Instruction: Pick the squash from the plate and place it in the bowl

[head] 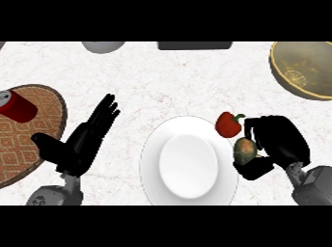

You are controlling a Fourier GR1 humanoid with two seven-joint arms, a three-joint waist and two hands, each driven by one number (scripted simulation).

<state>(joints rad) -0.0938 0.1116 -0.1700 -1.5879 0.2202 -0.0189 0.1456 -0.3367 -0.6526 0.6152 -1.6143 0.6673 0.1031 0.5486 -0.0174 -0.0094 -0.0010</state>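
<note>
Here, at a white marbled kitchen counter (pixel 176 82), the robot's right hand (pixel 279 140) is curled round the squash (pixel 244 150), thumb below and fingers above, at the 3 o'clock rim of a white plate (pixel 186 164) that sits in the middle of the view. The squash, green with an orange-brown patch, shows only in part between the black fingers, and whether it touches the plate's edge or is clear of it cannot be told from this steep angle. The plate itself carries nothing on its face. Just off its rim at 2 o'clock, a red bell pepper (pixel 228 124) with a green stem lies on the counter, close above the squash and beside the right hand's fingers. The bowl (pixel 318 67), a wide brownish-gold vessel with a lighter rim, stands at 2 o'clock of the scene, well apart from the hand, with nothing inside it. At 9 o'clock a round woven mat (pixel 12 144) in a brown diamond pattern holds a red can (pixel 13 106), its silver top turned toward 10 o'clock. The left hand (pixel 80 144) rests between mat and plate, fingers straight and pointing toward 1 o'clock, holding nothing. Along the far edge at 12 o'clock, a grey rounded object (pixel 103 46) and a dark rectangular object (pixel 195 45) are cut off by the frame, too little of either showing to name them.
</note>
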